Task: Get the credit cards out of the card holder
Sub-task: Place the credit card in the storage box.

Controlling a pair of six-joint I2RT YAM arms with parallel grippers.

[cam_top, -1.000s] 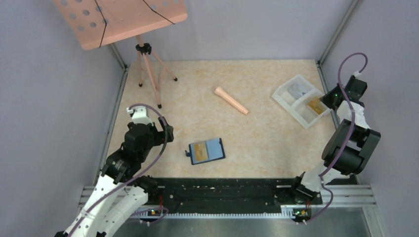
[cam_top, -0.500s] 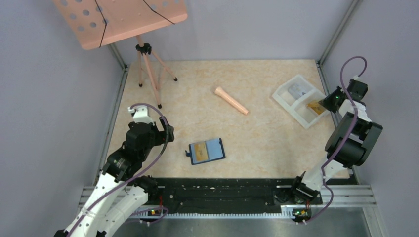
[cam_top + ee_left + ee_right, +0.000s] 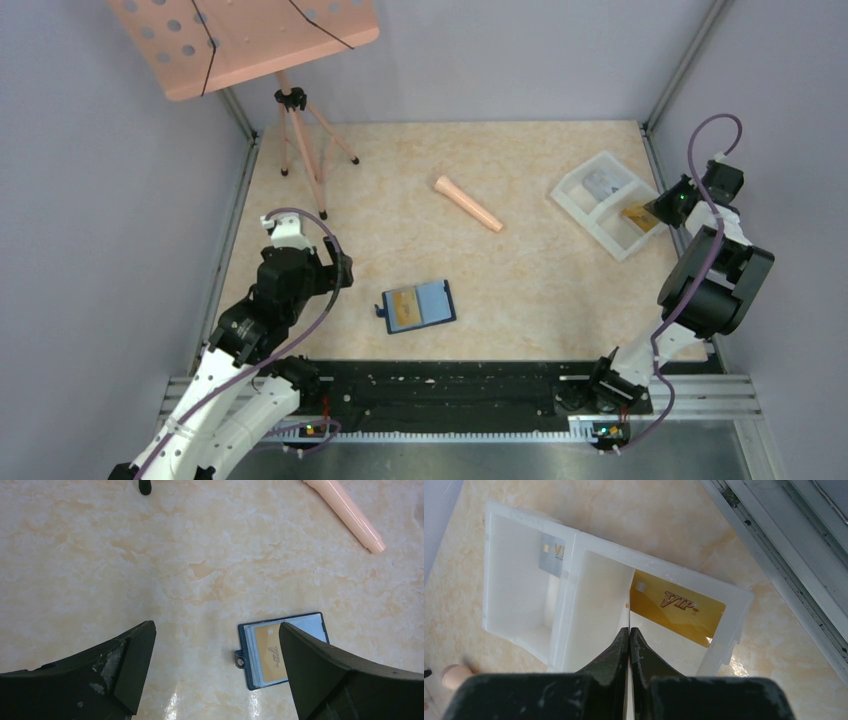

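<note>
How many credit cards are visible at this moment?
3: a gold VIP card and a silver card in separate compartments of the white tray, and a tan card in the open card holder. More may be hidden in its pockets.

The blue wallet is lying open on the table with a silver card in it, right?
Not quite. The card holder is lying open on the table, but the credit card in it is tan-gold, not silver. The left wrist view shows it clearly.
</note>
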